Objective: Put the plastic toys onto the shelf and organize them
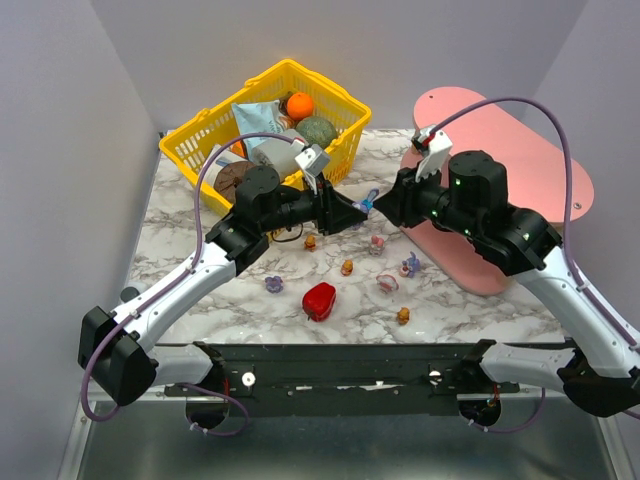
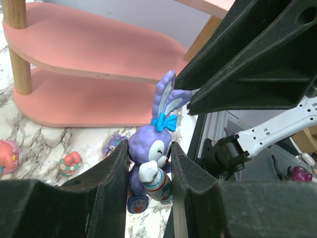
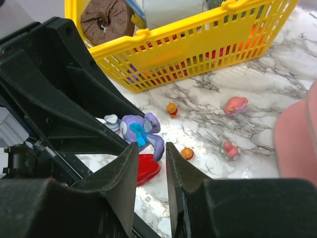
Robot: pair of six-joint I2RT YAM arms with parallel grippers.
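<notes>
**Pinched at the middle of the table, short of the shelf**

Clamped in the left gripper (image 2: 147, 147): the purple bunny (image 2: 148, 148), one black finger pressed to each flank. Held level, with the face and blue bow turned toward the left wrist camera and the long ears pointing away.

Held up off the marble table (image 1: 200, 230), over its middle, just in front of the yellow basket (image 1: 250, 110).

Met nose to nose by the right gripper (image 3: 151, 148), with its tips right at the bunny's ears. Only a narrow slit between those two fingers, and one ear lying at the mouth of it. Cannot tell whether squeezed onto that ear or merely set beside it.

Not on the shelf (image 1: 520, 150): pink oval boards on light wooden posts, at the table's far right. Partly hidden behind the right arm and apart from the bunny.

Scattered on the marble below, nearer the arm bases: other small toys (image 1: 347, 267) in orange-brown, pink and purple, each lying apart from the rest. Among them, closest to the near edge, a glossy red pepper (image 1: 319, 300).

Piled in the basket at the far left: an orange, a dark green round thing, a brown disc and pale packets.
</notes>
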